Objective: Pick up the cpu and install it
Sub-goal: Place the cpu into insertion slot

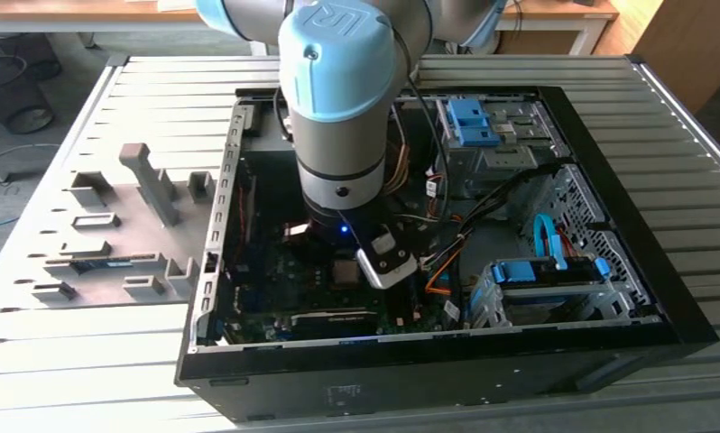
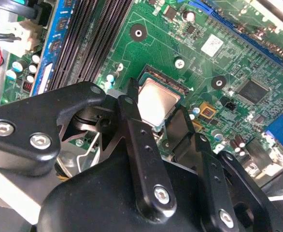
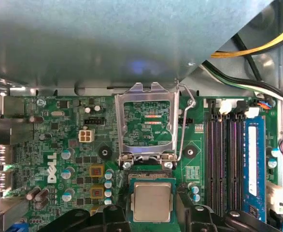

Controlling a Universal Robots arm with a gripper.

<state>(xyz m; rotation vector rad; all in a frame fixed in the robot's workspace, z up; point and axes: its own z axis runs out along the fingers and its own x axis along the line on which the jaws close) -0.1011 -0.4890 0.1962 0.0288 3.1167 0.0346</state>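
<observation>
The cpu [image 3: 152, 200] is a square chip with a silver lid on a green board. It lies level over the black socket [image 3: 151, 176] of the green motherboard [image 3: 59, 145]. My gripper [image 3: 152, 213] has one black finger [image 2: 132, 113] against each of two opposite cpu edges, so it is shut on the chip. In the second wrist view the cpu [image 2: 157, 100] shows between the fingertips of the gripper [image 2: 156, 104]. The socket's metal load frame [image 3: 146, 96] and its lever [image 3: 186, 116] stand open beside the socket. In the exterior view the gripper [image 1: 342, 271] reaches down inside the computer case [image 1: 601, 225].
Black memory slots [image 3: 223, 159] and a blue memory stick [image 3: 254, 164] run beside the socket. Loose cables [image 3: 257, 48] and a metal case wall [image 3: 107, 43] are close by. Grey drive cages [image 1: 540, 280] with blue latches stand at the case's right side. A grey fixture tray [image 1: 107, 234] lies at the exterior view's left.
</observation>
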